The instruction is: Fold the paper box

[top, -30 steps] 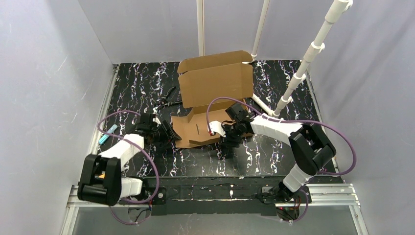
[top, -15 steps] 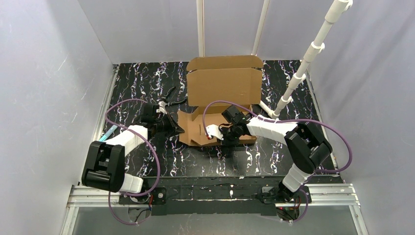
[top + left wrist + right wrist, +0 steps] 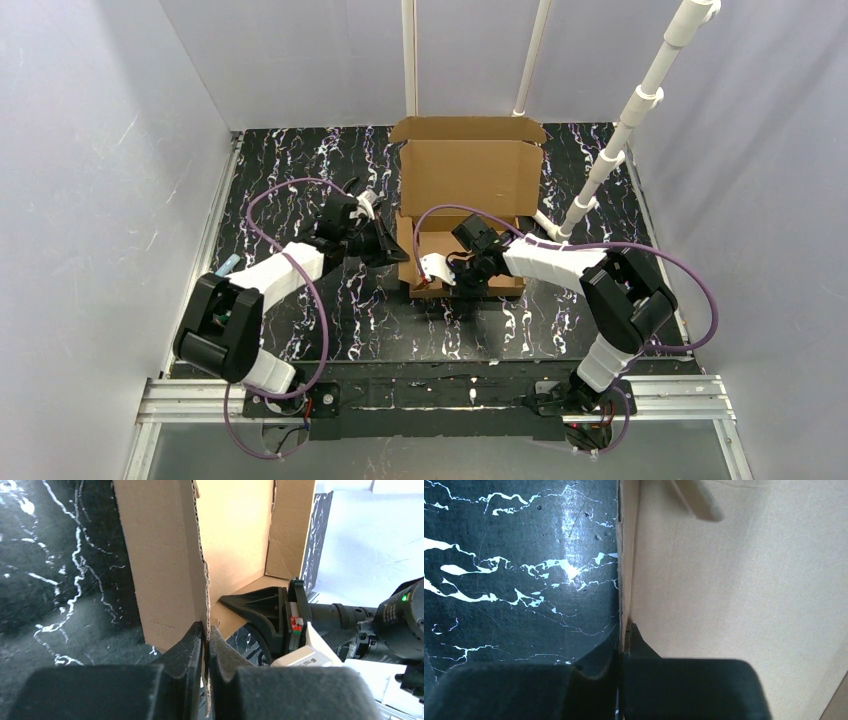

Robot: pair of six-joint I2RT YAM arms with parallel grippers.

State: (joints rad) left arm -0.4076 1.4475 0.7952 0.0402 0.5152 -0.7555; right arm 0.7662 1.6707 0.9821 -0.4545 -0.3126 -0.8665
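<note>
Paper box (image 3: 468, 178), brown corrugated, toward 12 o'clock on black white-veined table (image 3: 290, 175), long axis 9-to-3, lid upright at 12; my left gripper (image 3: 205, 639) pinching its 9 o'clock wall, my right gripper (image 3: 622, 639) pinching its 6 o'clock wall; pale enclosure walls (image 3: 100, 150) around.

The left arm (image 3: 270, 278) is stretching toward the paper box (image 3: 470, 178), its left gripper (image 3: 396, 252) pinching the box's left wall between 2 closed fingers. The right arm (image 3: 560, 262) is bending in from the box's right, and the right gripper (image 3: 463, 287) is clamping the near wall.
</note>
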